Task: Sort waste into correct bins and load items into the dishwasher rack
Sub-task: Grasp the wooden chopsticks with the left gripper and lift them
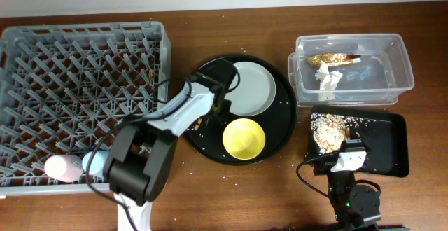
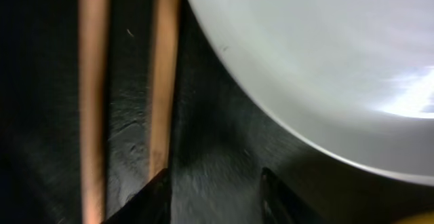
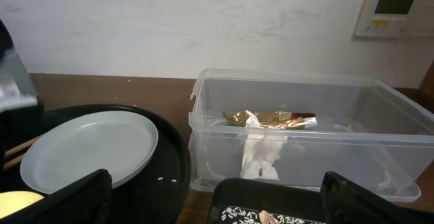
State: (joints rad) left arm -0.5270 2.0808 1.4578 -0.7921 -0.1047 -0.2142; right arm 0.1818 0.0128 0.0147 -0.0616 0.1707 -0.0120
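The two chopsticks (image 2: 159, 81) lie side by side on the round tray (image 2: 210, 142), just left of the plate (image 2: 325, 47). The left gripper (image 2: 215, 197) hovers low over them with its fingers spread and nothing between them. One fingertip (image 2: 159, 193) overlaps the end of the chopstick nearer the plate. The bowl (image 1: 243, 137) sits on the same round tray, in front of the plate.

The pink cup (image 1: 61, 168) and blue cup (image 1: 94, 162) lie together in the front edge of the rack (image 1: 77, 98), at the counter's (image 1: 210, 21) left.

On the right, the tub (image 3: 352, 136) holds the wrapper (image 3: 271, 119) and napkin (image 3: 261, 153). Scraps (image 1: 330, 131) lie in the left part of the black tray (image 1: 385, 143) in front of it. The right gripper (image 3: 217, 200) is spread and empty at this tray's near edge.
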